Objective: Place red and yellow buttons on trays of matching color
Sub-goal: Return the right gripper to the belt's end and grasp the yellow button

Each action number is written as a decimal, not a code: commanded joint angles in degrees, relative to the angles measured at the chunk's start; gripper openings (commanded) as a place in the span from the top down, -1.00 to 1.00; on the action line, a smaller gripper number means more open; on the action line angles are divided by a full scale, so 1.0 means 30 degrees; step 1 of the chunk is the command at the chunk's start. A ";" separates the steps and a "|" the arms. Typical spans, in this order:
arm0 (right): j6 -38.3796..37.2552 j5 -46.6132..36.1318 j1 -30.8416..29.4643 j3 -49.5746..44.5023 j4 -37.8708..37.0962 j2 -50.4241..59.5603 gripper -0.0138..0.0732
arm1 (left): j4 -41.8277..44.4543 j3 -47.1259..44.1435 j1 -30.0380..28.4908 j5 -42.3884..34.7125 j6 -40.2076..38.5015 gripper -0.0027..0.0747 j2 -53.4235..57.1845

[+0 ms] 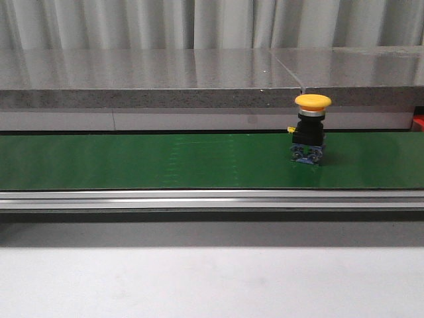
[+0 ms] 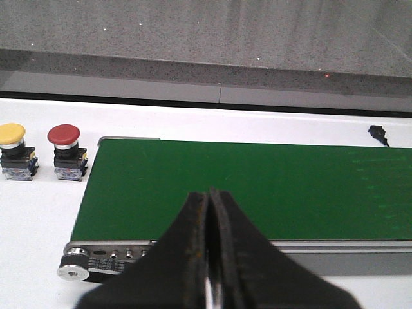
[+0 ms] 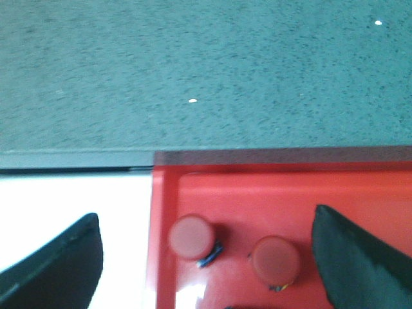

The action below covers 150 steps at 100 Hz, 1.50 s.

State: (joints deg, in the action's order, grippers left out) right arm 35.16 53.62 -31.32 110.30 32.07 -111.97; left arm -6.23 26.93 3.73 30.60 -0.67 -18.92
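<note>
Off the belt's left end, on the white table, I see a yellow mushroom-head pushbutton (image 2: 13,149) and a red mushroom-head pushbutton (image 2: 65,150) upright side by side. My left gripper (image 2: 209,257) is clenched, empty, aimed over the green conveyor belt (image 2: 257,187). Right of belt centre stands another yellow-capped pushbutton (image 1: 310,129), upright, long axis vertical. My right gripper (image 3: 206,251) is spread wide above the red plastic tray (image 3: 360,193) with two red-capped buttons (image 3: 192,237) under it. Belt button probably lies nearer the right arm.
</note>
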 commanded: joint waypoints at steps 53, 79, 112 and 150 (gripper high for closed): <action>0.2733 0.1419 0.2322 -0.7657 0.0985 0.7767 -0.81 | -0.0258 0.0502 0.0146 -0.1401 -0.0014 0.98 -0.0133; 0.4650 0.1706 0.5549 -1.1636 0.0850 0.8886 -0.81 | -0.0258 0.0502 0.0146 -0.1401 -0.0014 0.98 -0.0133; 0.4683 -0.0117 0.8477 -1.3584 -0.0501 0.8685 -0.81 | -0.0258 0.0502 0.0146 -0.1401 -0.0014 0.98 -0.0133; 0.4715 -0.1846 0.9313 -1.3566 -0.0175 0.6919 -0.77 | -0.0258 0.0502 0.0146 -0.1401 -0.0014 0.98 -0.0133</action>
State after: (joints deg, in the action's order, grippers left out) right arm 48.57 50.36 -3.36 68.27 29.34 -92.10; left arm -6.23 26.93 3.73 30.60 -0.67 -18.92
